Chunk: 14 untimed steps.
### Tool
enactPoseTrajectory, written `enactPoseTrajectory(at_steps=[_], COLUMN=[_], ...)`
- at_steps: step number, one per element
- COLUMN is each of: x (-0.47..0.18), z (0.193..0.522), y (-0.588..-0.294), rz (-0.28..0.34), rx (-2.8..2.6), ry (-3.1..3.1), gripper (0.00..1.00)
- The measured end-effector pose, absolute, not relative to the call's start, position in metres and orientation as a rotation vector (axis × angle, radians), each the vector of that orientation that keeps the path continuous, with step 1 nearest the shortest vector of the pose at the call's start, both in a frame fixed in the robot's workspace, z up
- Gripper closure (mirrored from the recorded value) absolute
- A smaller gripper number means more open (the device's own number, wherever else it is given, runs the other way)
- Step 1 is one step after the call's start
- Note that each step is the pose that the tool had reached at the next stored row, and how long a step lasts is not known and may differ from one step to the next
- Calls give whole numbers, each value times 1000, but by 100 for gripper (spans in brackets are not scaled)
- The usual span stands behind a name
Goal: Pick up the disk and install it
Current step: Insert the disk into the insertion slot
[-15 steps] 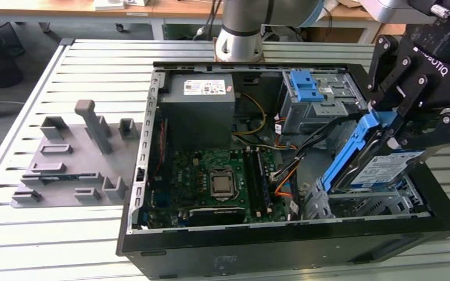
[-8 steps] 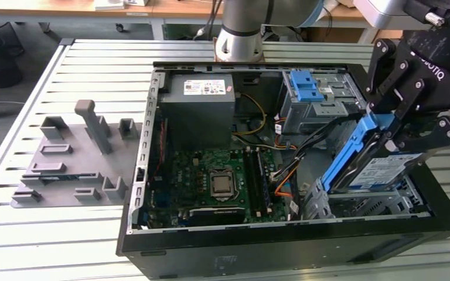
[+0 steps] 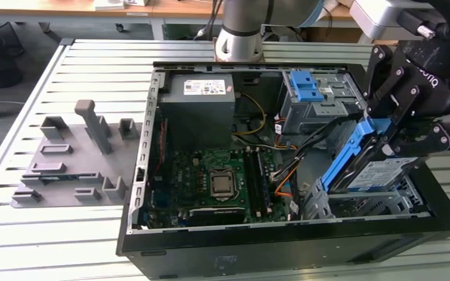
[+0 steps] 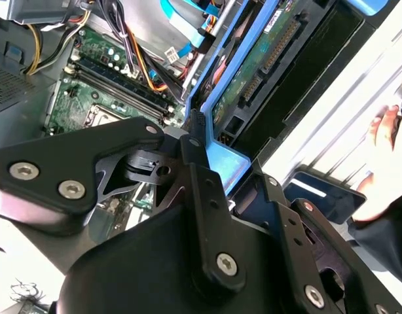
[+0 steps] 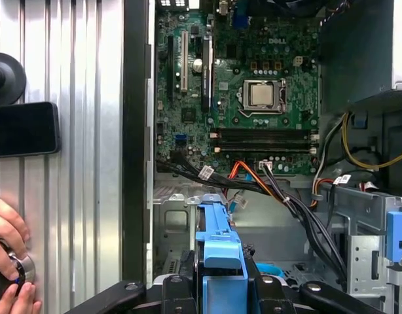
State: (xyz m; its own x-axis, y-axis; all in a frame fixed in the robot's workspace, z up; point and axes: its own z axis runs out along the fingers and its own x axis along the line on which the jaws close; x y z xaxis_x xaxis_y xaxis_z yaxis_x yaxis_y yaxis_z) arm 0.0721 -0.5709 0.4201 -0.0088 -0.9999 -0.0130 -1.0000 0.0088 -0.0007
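The disk [image 3: 379,173], a silver-grey drive with a white-and-blue label in a blue plastic carrier, hangs tilted at the exterior view's right. Its lower end sits in the metal drive cage [image 3: 370,206] at the front right corner of the open computer case [image 3: 287,240]. My gripper [image 3: 401,137] is shut on the carrier's upper end. The second wrist view shows the disk's green circuit board [image 4: 263,62], with my gripper [image 4: 214,170] on the blue tab. In the first wrist view the blue carrier [image 5: 219,258] stands between the black fingers of my gripper [image 5: 220,291].
Inside the case lie the motherboard [image 3: 217,175], a power supply [image 3: 201,93], loose cables [image 5: 286,196] and a grey drive bay with a blue latch [image 3: 311,88]. A grey fixture block [image 3: 68,158] sits on the table. A person's hand [image 5: 4,261] rests near a black phone [image 5: 24,127].
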Motion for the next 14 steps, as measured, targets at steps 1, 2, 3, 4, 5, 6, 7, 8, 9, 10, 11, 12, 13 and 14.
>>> enactPoseTrajectory(at_steps=[1, 2, 3, 4, 5, 6, 7, 8, 9, 10, 11, 12, 13, 14], x=[72, 72, 73, 73, 73, 74, 74, 74, 75, 75, 75, 75, 75, 75], z=[419, 418, 417, 417, 416, 415, 414, 413, 413, 412, 411, 410, 409, 408], y=[-571, -571, -571, -571, -571, -571, -571, -571, -571, -571, -571, -571, -571, -571], rz=[14, 14, 14, 14, 14, 14, 14, 14, 15, 15, 15, 15, 15, 15], rx=[-2205, -2204, -2204, -2204, -2203, -2203, -2203, -2203, -2202, -2202, -2202, -2202, -2202, -2202], ry=[2225, 2225, 2225, 2226, 2226, 2226, 2227, 2227, 2227, 2228, 2228, 2228, 2228, 2228], gripper=[64, 64, 64, 64, 64, 64, 64, 64, 64, 64, 64, 64, 64, 64])
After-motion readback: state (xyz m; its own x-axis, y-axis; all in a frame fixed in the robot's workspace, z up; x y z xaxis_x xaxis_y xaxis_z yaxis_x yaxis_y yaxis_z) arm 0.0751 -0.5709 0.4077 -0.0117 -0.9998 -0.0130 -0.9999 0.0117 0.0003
